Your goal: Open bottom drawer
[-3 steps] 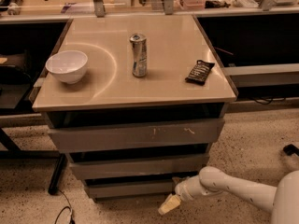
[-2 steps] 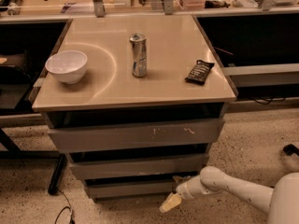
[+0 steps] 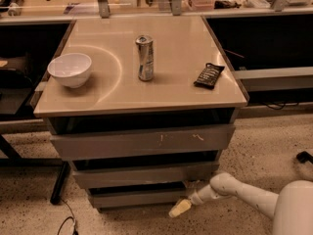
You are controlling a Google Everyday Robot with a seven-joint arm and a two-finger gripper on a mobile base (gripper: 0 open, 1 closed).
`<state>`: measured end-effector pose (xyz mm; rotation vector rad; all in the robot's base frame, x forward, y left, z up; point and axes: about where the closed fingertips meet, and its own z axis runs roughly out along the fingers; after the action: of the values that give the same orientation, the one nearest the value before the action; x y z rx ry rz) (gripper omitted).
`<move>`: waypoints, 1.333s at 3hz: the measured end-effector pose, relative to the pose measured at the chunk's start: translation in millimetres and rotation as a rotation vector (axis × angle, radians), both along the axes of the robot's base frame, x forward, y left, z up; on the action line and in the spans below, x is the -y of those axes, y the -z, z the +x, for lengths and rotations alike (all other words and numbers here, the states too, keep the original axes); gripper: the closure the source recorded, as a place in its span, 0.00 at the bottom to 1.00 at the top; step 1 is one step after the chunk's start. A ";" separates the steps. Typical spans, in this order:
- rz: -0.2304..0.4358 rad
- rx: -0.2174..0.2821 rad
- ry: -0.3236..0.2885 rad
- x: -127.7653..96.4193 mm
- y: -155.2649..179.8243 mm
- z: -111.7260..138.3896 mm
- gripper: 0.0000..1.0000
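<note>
Lowered slightly, the tool, its width impossible to tell, hung beside the right end of the bottom drawer, seemingly still shut.

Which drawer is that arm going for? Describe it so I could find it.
Look under the beige table: three grey drawers are stacked there. The bottom drawer is the lowest, nearest the floor, with the gripper beside its right end. It is the slimmest and plain, unlike the scratched top drawer.

Single raised front view, angled down, mid-distance, hand low centre-right
</note>
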<state>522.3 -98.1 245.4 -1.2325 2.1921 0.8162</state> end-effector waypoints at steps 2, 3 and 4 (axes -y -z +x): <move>-0.013 -0.017 -0.017 -3.5 22.6 6.1 0.00; -0.043 -0.049 -0.009 -6.5 36.3 4.2 0.00; -0.044 -0.051 -0.008 -6.8 36.8 4.1 0.19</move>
<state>526.4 -91.3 208.6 -1.2557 2.2578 0.8153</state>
